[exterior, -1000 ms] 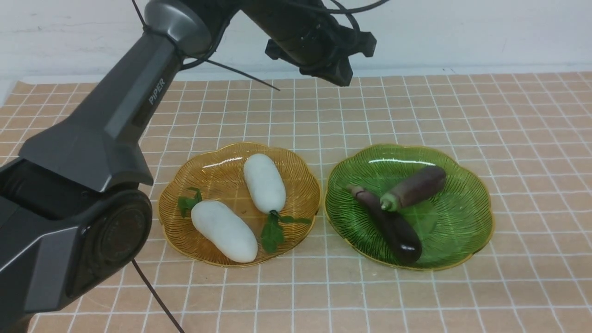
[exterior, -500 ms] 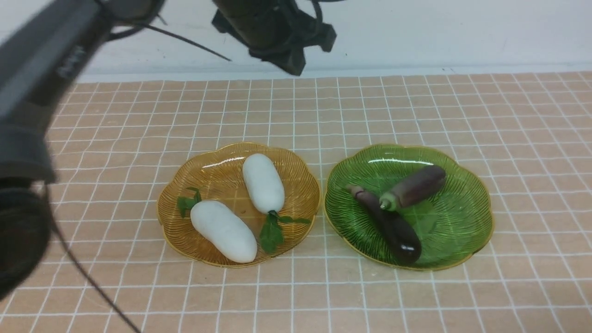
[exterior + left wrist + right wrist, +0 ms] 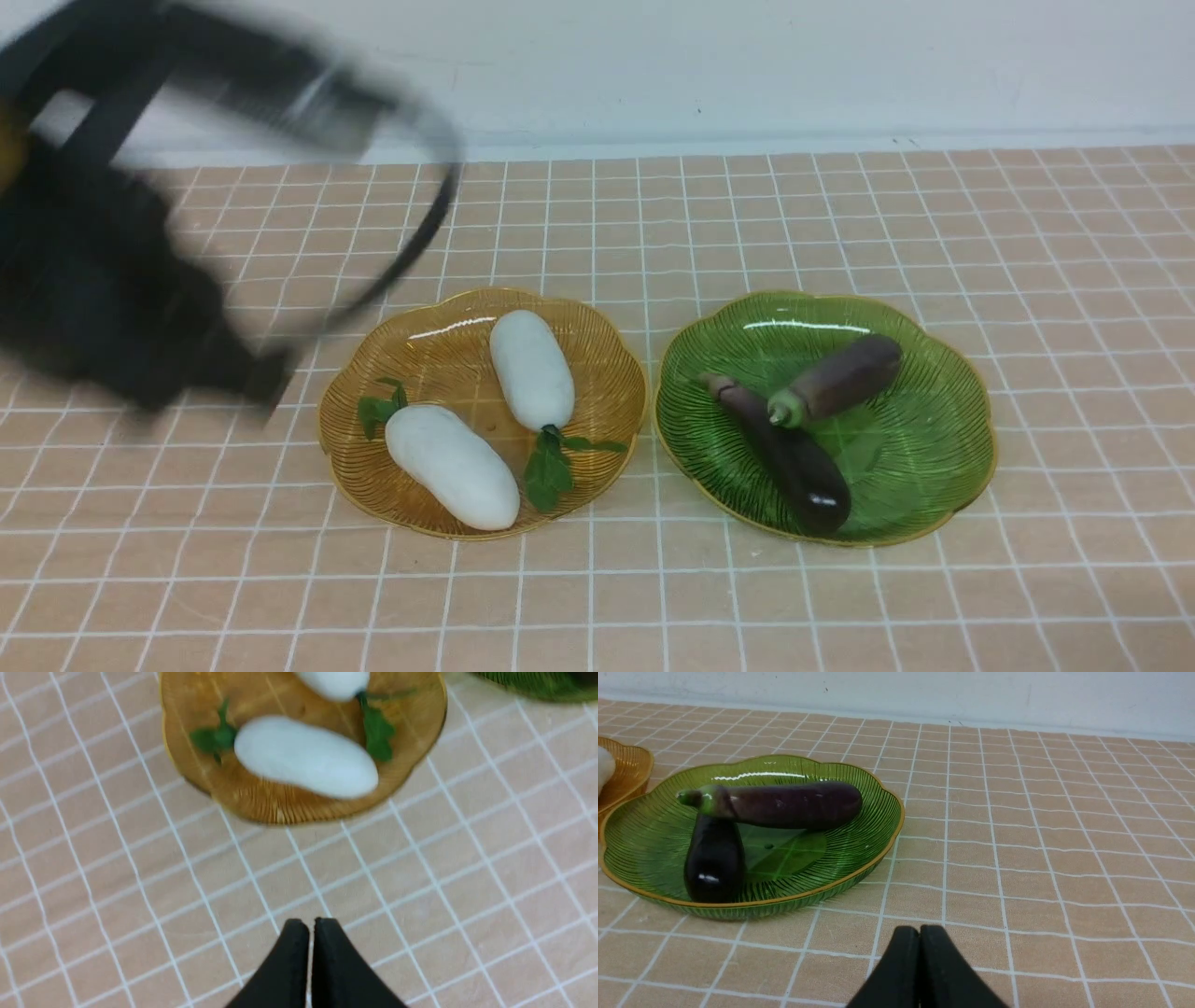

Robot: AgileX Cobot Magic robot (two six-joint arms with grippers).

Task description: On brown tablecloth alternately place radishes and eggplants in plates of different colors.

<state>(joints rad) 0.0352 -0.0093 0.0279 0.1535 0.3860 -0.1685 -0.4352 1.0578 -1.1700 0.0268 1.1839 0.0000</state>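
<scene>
On the brown tablecloth (image 3: pixel 840 215), the amber plate (image 3: pixel 420 322) holds two white radishes (image 3: pixel 532 369) (image 3: pixel 453 465). The green plate (image 3: pixel 934 448) holds two eggplants, one with a green cap (image 3: pixel 840 373) lying across a darker one (image 3: pixel 794 462). My left arm is a dark blur at the left of the front view, apart from the amber plate. The left gripper (image 3: pixel 310 921) is shut and empty above bare cloth, a few squares short of the near radish (image 3: pixel 306 758). The right gripper (image 3: pixel 920 928) is shut and empty, low over the cloth beside the green plate (image 3: pixel 859 858) and its eggplants (image 3: pixel 794 805) (image 3: pixel 712 858).
A white wall runs along the far edge of the cloth. The left arm's black cable (image 3: pixel 420 243) loops over the cloth behind the amber plate. The amber plate's rim (image 3: pixel 626 765) shows at the edge of the right wrist view.
My left arm has swung from above the back of the plates up and to the left, and is blurred by motion. Radishes, eggplants and plates have not moved.
</scene>
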